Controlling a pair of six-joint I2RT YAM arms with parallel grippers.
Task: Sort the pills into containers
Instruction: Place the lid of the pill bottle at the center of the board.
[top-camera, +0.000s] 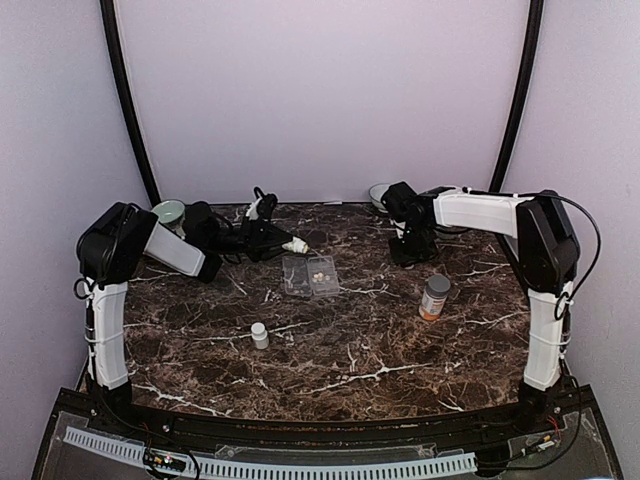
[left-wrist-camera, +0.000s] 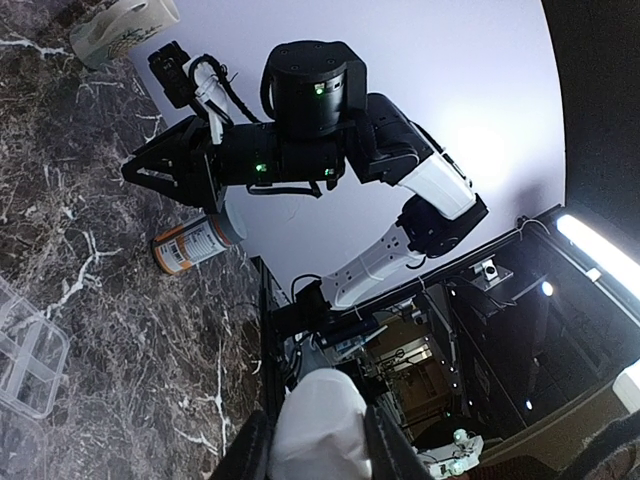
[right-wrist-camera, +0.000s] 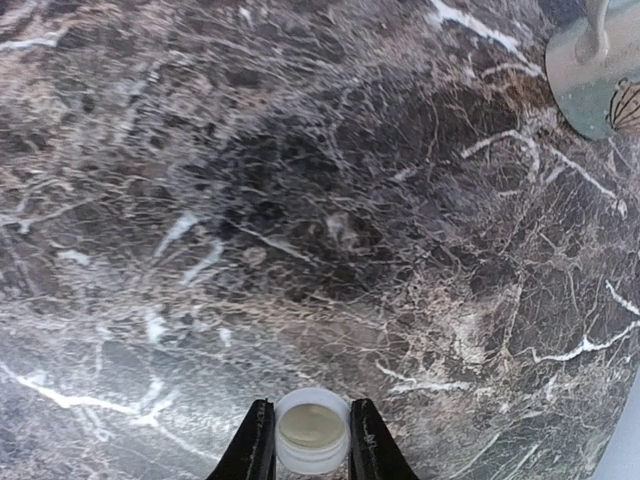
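The clear pill box (top-camera: 300, 282) lies open at the table's middle back, with a few pale pills (top-camera: 319, 275) in its right half. My left gripper (top-camera: 286, 243) is shut on a small white bottle (top-camera: 296, 245), held tipped on its side just above and behind the box. In the left wrist view the bottle (left-wrist-camera: 320, 425) fills the gap between the fingers, and a corner of the box (left-wrist-camera: 25, 350) shows at the left edge. My right gripper (top-camera: 411, 248) hangs low over the table at the back right, shut on a small white bottle cap (right-wrist-camera: 312, 432).
An orange bottle with a grey cap (top-camera: 434, 297) stands right of the box. A second small white bottle (top-camera: 260, 335) stands nearer the front. A pale bowl (top-camera: 168, 212) sits at the back left and a mug (top-camera: 379, 193) at the back right.
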